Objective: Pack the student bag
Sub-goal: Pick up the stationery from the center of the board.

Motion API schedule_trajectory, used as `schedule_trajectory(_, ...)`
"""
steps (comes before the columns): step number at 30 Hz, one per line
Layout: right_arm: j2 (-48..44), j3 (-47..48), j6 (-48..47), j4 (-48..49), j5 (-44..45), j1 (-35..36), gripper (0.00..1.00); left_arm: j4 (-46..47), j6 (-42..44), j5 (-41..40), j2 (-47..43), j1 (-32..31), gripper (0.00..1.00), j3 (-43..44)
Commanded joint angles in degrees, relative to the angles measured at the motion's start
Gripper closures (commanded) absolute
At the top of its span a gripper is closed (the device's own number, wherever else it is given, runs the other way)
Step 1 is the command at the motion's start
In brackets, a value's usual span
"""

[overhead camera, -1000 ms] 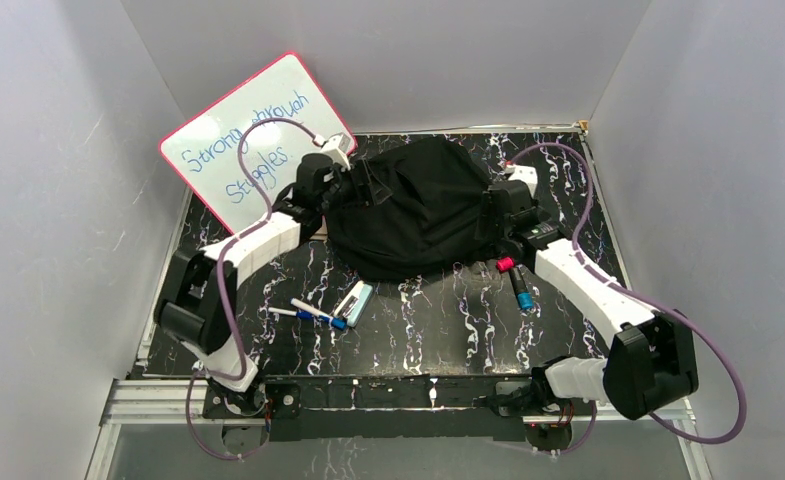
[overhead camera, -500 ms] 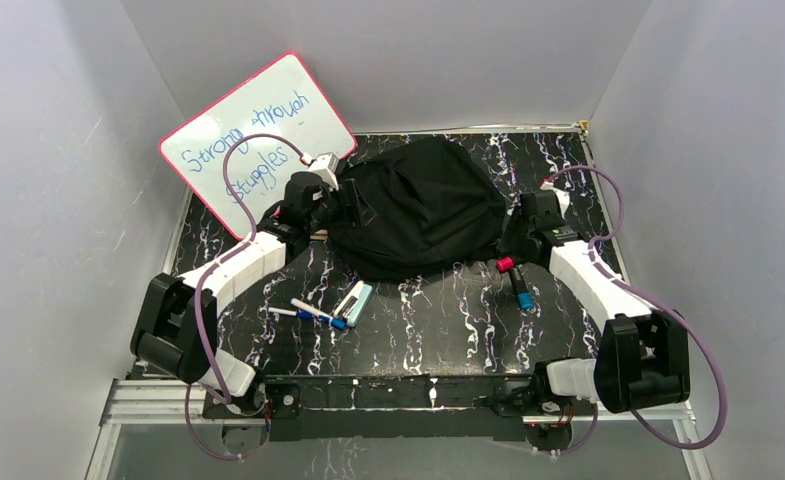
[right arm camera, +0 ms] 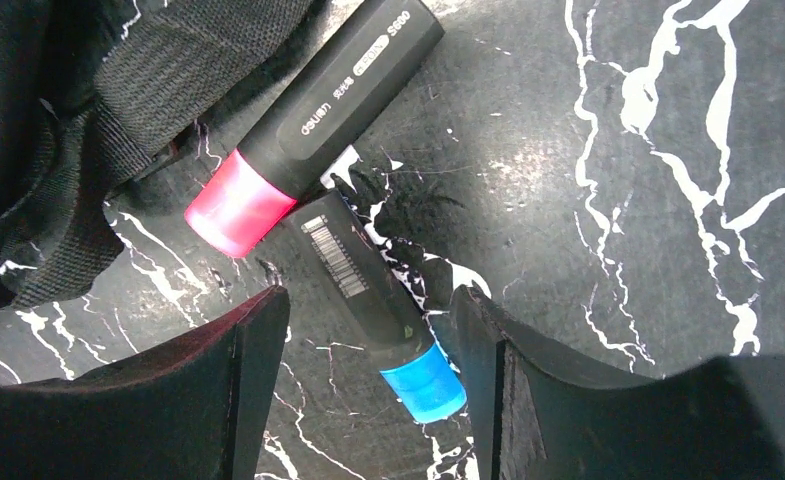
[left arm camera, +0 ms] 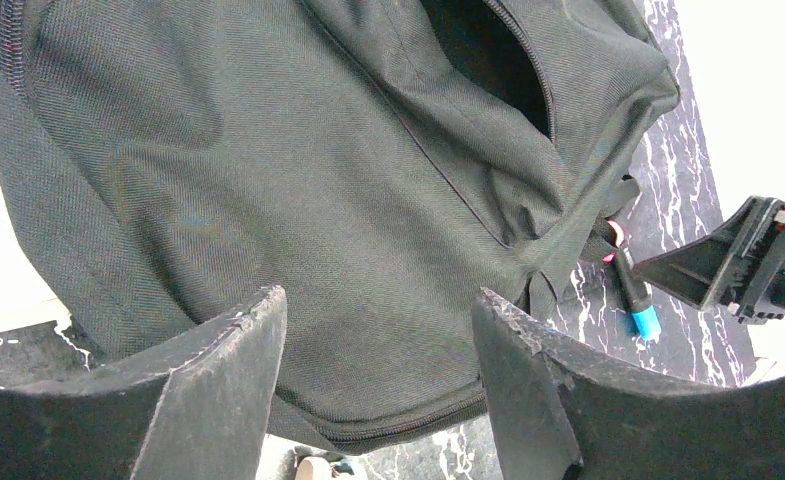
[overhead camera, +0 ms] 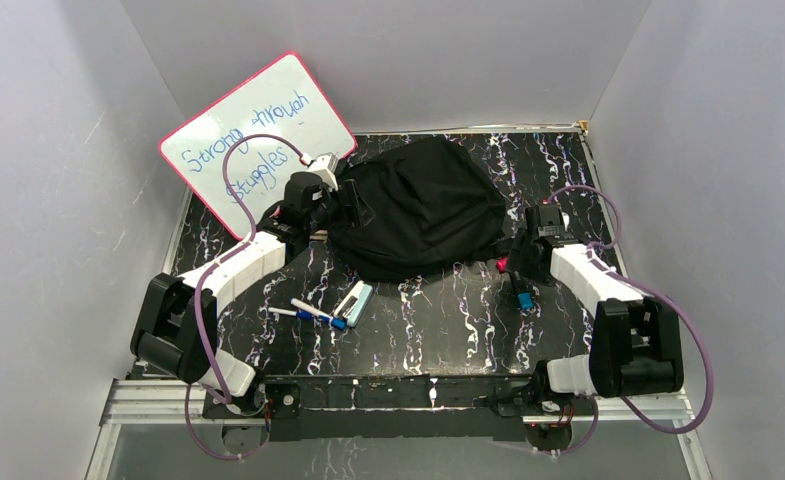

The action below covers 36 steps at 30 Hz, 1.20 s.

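Both grippers stand with jaws apart and hold nothing. The left gripper (overhead camera: 351, 207) is against the left side of the student bag (overhead camera: 418, 210). In the left wrist view its fingers (left arm camera: 230, 372) frame the black woven fabric without pinching it. The right gripper (overhead camera: 516, 262) hangs low over the table (overhead camera: 448, 335) just off the bag's right near corner. Its fingers (right arm camera: 230, 380) sit either side of a blue-capped marker (right arm camera: 368, 300) without closing on it.

The bag lies slumped as a rounded black mound toward the far edge of the table, about midway between the left and right edges. A zip line runs across its cloth, and one zipped opening (left arm camera: 493, 55) gapes. The inside is dark, so I cannot tell what it contains. A webbing strap (right arm camera: 158, 75) trails from its near right side.

A red-capped marker (right arm camera: 318, 110) lies touching the blue-capped one, its body beside the strap. Near the middle of the table, toward the near edge, lie a few white-and-blue pens (overhead camera: 313, 313) and a small pale box (overhead camera: 354, 300).

The table is black with white marbled veins. A pink-edged whiteboard (overhead camera: 253, 130) with blue handwriting leans at the far left corner. Plain pale grey walls close in the left, right and far edges.
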Motion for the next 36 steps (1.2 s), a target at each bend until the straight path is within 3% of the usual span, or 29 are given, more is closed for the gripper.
schedule_trajectory(1,2.49,0.95,-4.31,2.95,-6.06,-1.02,0.30,0.06,0.03,0.77,-0.65,0.23,0.34,1.81)
schedule_trajectory(7,4.38,0.41,-5.81,3.41,-7.33,-1.29,0.33,0.12,-0.09,0.93,-0.14,0.23,0.34,1.89)
schedule_trajectory(18,7.36,1.23,-6.43,3.28,-3.87,-1.40,0.55,-0.43,-0.15,0.74,-0.21,0.23,0.32,2.38)
schedule_trajectory(24,8.88,1.40,-6.51,3.38,-4.61,-1.37,0.71,-1.05,-0.05,-0.04,-0.68,0.23,0.29,2.21)
schedule_trajectory(29,4.96,1.89,-6.55,2.08,-5.57,-1.42,0.90,-1.16,-0.05,0.74,-1.59,0.23,0.21,2.17)
schedule_trajectory(33,-1.24,4.26,-5.10,-1.97,-12.19,-1.31,0.99,1.23,-0.12,3.93,-3.74,0.23,0.09,1.42)
schedule_trajectory(36,-7.93,4.20,-1.92,-2.27,-22.72,-1.22,1.00,3.25,-1.06,6.11,-5.86,0.23,0.05,0.63)
